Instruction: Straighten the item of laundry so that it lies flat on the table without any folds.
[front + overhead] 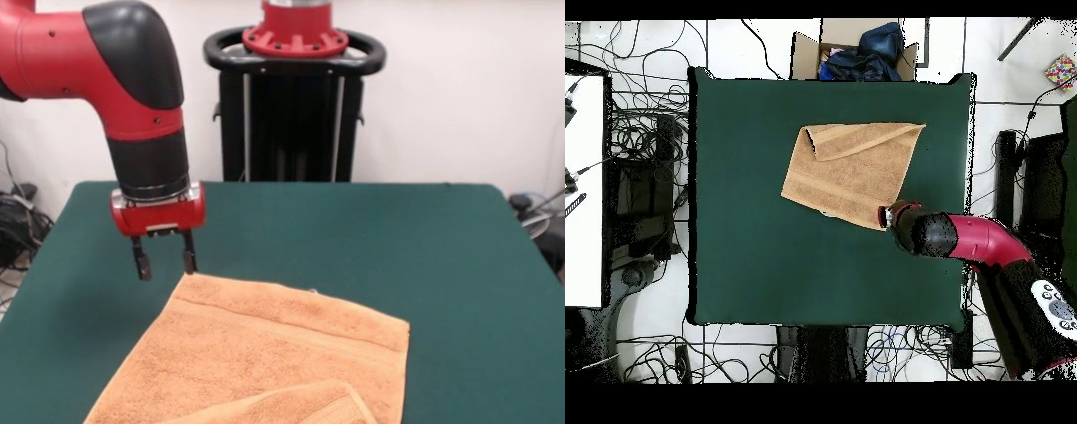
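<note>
The orange-tan towel (265, 349) lies on the green table (424, 238), mostly spread out. One edge strip is folded over onto it at the picture's bottom (305, 402). In the overhead view the towel (850, 175) sits up-centre on the table (765, 250), and the fold runs along its top edge. My gripper (164, 261) hangs open and empty just beyond the towel's far left corner, its tips close above the table. In the overhead view the arm covers the gripper (889, 214) at the towel's lower right corner.
The robot's black pedestal (294, 115) stands at the table's far edge. A cardboard box with dark blue cloth (860, 50) sits past the table's top edge. Cables lie on the floor all round. A white table (583, 190) stands to the left.
</note>
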`<action>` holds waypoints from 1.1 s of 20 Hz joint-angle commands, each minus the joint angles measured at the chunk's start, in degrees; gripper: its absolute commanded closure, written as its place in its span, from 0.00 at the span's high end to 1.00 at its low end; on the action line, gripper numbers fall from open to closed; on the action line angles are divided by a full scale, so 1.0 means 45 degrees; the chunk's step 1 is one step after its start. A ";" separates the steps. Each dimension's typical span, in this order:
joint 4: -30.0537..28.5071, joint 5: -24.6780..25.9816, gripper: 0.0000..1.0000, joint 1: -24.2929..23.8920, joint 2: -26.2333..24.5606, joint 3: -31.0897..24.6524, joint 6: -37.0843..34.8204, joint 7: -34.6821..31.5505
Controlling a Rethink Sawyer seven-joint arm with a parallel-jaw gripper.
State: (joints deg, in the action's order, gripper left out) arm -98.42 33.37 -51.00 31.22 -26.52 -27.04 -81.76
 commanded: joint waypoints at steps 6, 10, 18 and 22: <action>-0.1422 0.1122 1.00 0.1016 -0.1215 0.1834 0.2169 -0.2028; -0.1343 0.0990 1.00 0.1236 -0.1582 0.2126 0.2729 -0.2099; -0.1136 0.0706 1.00 0.1197 -0.2074 0.2242 0.2993 -0.1611; -0.0931 0.0702 1.00 0.1209 -0.2336 0.2329 0.3089 -0.1532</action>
State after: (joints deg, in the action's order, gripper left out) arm -102.23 35.49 -47.34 25.16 -18.02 -14.59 -81.76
